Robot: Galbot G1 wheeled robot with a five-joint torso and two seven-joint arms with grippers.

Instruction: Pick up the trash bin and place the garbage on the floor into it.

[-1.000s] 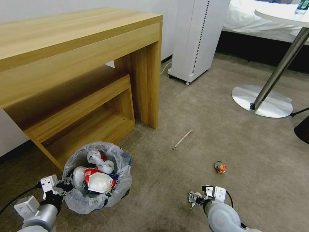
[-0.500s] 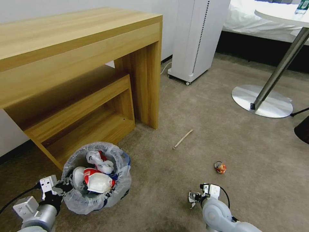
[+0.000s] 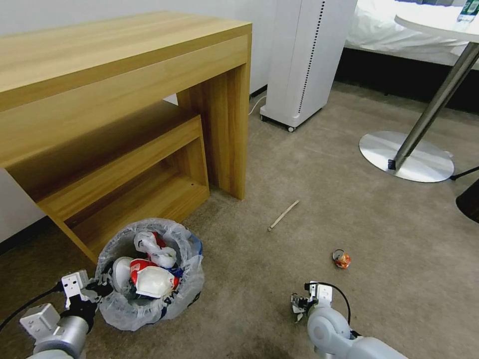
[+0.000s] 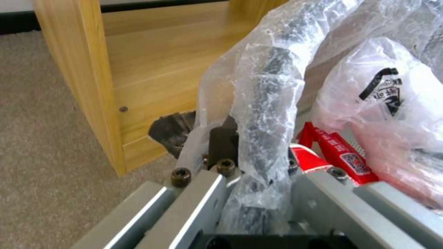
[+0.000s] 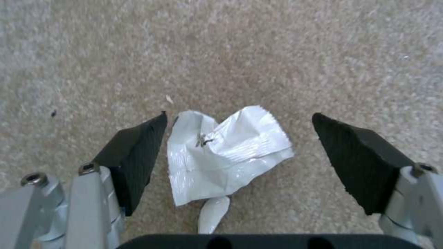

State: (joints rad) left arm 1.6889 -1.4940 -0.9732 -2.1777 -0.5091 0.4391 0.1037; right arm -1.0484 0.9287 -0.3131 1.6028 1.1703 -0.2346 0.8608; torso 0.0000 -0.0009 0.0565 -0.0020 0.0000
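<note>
Crumpled white paper (image 5: 226,152) lying flat on the beige carpet (image 5: 277,52), lower centre of the right wrist view, between the spread-apart pads of the right gripper (image 5: 237,155). Probably featherlight, soft and limp; likely best pinched across the raised crease in the middle. Lower left of the head view: trash bin (image 3: 149,274), bag-lined and nearly full, rim clamped by the left gripper (image 4: 249,162). Farther right on the carpet, wooden stick (image 3: 283,215) and crushed can (image 3: 342,259) lying loose.
</note>
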